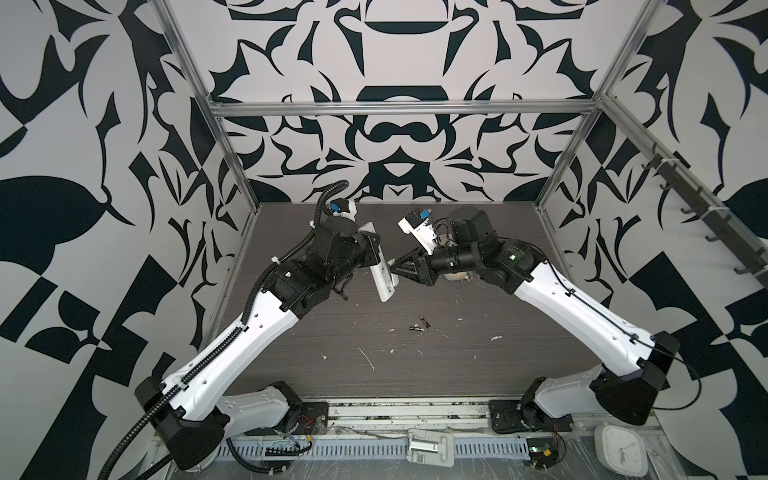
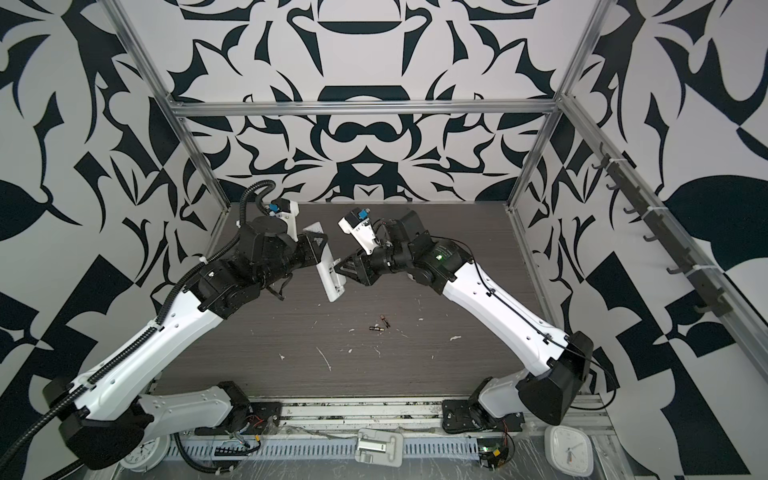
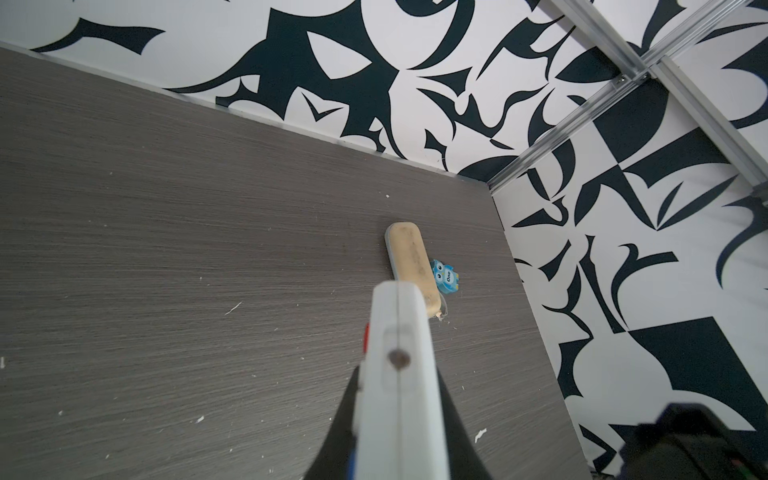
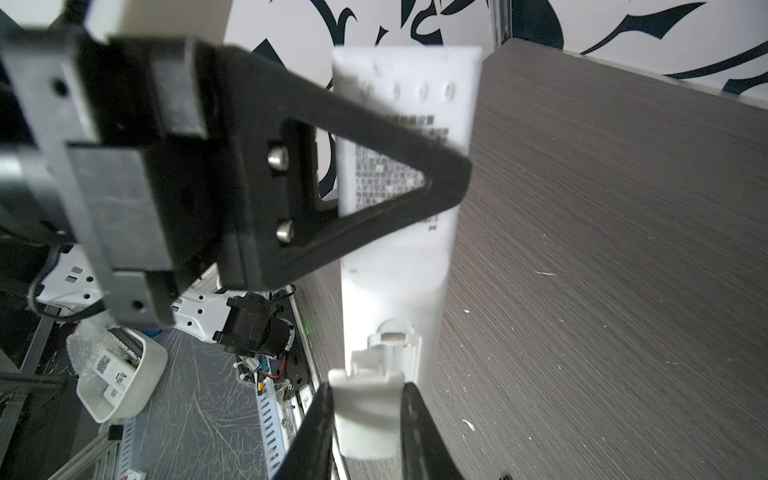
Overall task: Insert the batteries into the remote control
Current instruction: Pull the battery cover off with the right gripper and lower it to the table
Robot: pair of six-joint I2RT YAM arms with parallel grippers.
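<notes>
Two batteries [image 1: 417, 328] lie loose; left hand [image 1: 373, 252] grips one remote control [image 1: 384, 282].

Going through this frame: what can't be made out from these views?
- batteries: too small in both top views to read polarity marks.
- Battery bay of the remote control: blurred in the right wrist view, partly blocked by the cover held in the right gripper.
- beige case: in a top view only slivers show under the right arm.

White remote control [image 1: 381, 280], seemingly dark batteries [image 1: 417, 328] (metallic ends).
</notes>
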